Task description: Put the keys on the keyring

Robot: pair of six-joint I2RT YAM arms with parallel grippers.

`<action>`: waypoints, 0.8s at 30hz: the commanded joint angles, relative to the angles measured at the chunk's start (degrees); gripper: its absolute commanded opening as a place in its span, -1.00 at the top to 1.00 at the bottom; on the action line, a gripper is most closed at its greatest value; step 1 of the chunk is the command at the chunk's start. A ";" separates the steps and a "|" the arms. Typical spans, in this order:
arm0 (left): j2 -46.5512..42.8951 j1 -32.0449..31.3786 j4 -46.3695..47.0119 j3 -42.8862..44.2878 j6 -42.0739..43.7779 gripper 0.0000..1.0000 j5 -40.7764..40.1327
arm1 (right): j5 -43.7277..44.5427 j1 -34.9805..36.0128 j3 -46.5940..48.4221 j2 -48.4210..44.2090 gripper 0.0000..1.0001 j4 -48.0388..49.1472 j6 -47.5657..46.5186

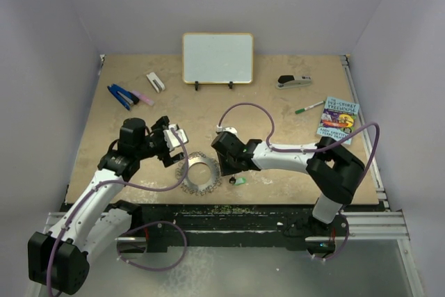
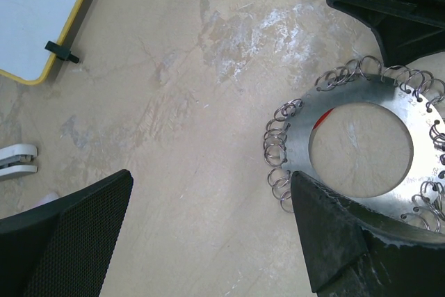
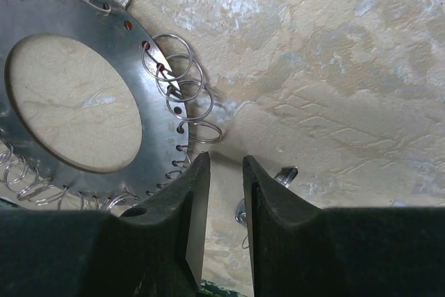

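Closest to the lens, the right gripper fills the bottom of its wrist view. Its two dark fingers are clenched almost together, with only a narrow slit between them and nothing I can make out inside it. Their tips sit just off the rim of the keyring, beside a few of its wire loops. The left gripper is released, its fingers spread wide. One finger overlaps the keyring's rim in that wrist view, but whether it touches the metal cannot be told.

The tan table carries everything. A whiteboard stands upright at the middle of the far edge. A book lies flat by the right edge. The keyring lies flat near the middle of the near edge, between the two grippers. A stapler sits toward the far right corner, and a blue-handled tool toward the far left corner. A green-capped pen lies between stapler and book.

The green key lies on the table just right of the keyring, close to the near edge and apart from the ring. A sliver of red shows at the inner edge of the ring's hole. Too little of it shows to say what it is.
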 commanded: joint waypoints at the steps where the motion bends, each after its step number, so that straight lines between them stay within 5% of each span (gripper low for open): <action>1: -1.04 0.40 2.18 -0.05 -1.18 -0.96 1.47 | 1.61 0.42 -0.26 -4.15 0.38 -0.90 1.49; 24: -1.89 0.49 2.90 -0.98 -2.21 -0.96 2.30 | -1.21 0.51 -2.33 -3.01 0.44 4.75 2.91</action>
